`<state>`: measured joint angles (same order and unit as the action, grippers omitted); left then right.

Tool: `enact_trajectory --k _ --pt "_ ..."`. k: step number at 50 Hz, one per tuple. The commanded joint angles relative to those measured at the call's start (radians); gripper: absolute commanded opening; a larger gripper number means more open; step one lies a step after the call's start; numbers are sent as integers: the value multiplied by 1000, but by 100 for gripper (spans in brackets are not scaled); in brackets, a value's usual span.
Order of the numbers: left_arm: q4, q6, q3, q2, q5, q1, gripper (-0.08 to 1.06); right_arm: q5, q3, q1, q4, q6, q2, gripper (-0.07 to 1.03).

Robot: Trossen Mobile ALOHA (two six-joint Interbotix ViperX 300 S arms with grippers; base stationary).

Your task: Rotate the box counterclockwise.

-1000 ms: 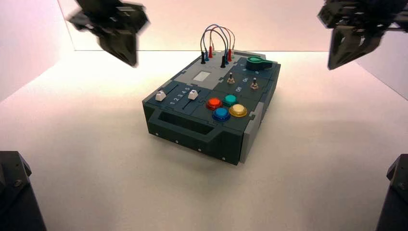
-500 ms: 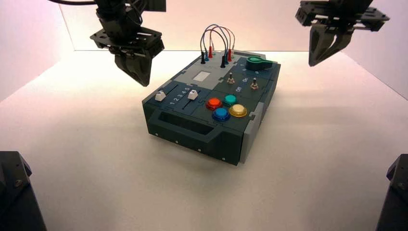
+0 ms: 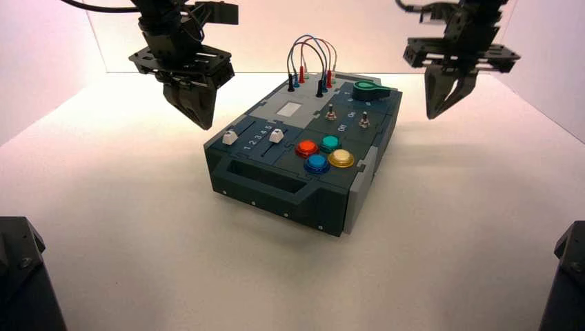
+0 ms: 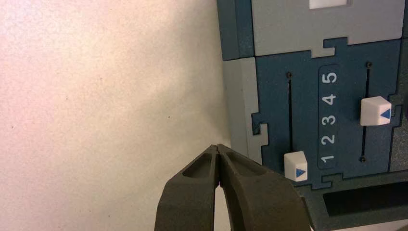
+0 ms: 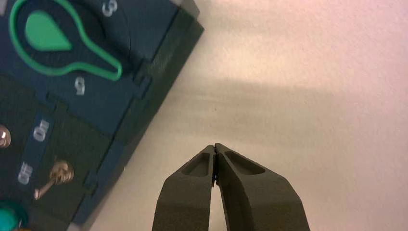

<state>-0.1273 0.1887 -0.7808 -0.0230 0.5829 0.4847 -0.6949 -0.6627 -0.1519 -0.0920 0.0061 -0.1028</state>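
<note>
The dark teal-grey box (image 3: 303, 162) stands mid-table, turned at an angle, with red, green, blue and yellow buttons, two white sliders, two toggle switches, a green knob (image 3: 367, 88) and looped wires at its far end. My left gripper (image 3: 202, 122) hangs shut and empty above the table, just off the box's left side by the sliders. In the left wrist view (image 4: 217, 147) its tips sit beside the box's grey edge (image 4: 239, 106); one slider (image 4: 295, 166) stands at 1, the other (image 4: 375, 111) near 3. My right gripper (image 3: 434, 112) hangs shut, off the box's right far corner (image 5: 215, 146).
The box (image 5: 96, 110) rests on a white table (image 3: 448, 227) with white walls behind. Black arm bases sit at the front left corner (image 3: 21, 276) and the front right corner (image 3: 566, 276).
Both grippers have come down and inward from the upper corners toward the box's two sides; the right one moved most. The box has not moved.
</note>
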Motion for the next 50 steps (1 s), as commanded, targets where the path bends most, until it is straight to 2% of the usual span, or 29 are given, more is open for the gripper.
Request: enact_trajectory --k 1,12,24,25,29,37,39,50 --pt "-2 5 9 0 6 0 -3 3 49 -5 -6 -2 -14 -2" --pt "-3 5 12 -46 11 8 -3 0 101 -15 -11 -2 -66 -2" --pt "-11 5 20 -87 11 32 -3 -3 158 -61 -18 -2 -107 -2" --pt "-11 5 20 -94 11 46 -3 -5 192 -84 -20 -2 -123 -2" --pt "-11 6 21 -94 8 46 -3 -6 207 -91 -25 -2 -132 -2" --pt "-12 5 20 -94 0 49 -3 -6 213 -91 -25 -5 -140 -2" --pt "-20 3 20 -94 -2 54 -3 -6 215 -91 -25 -6 -141 -2" --pt "-26 -3 29 -94 -2 120 -3 -6 229 -91 -25 -6 -141 -2"
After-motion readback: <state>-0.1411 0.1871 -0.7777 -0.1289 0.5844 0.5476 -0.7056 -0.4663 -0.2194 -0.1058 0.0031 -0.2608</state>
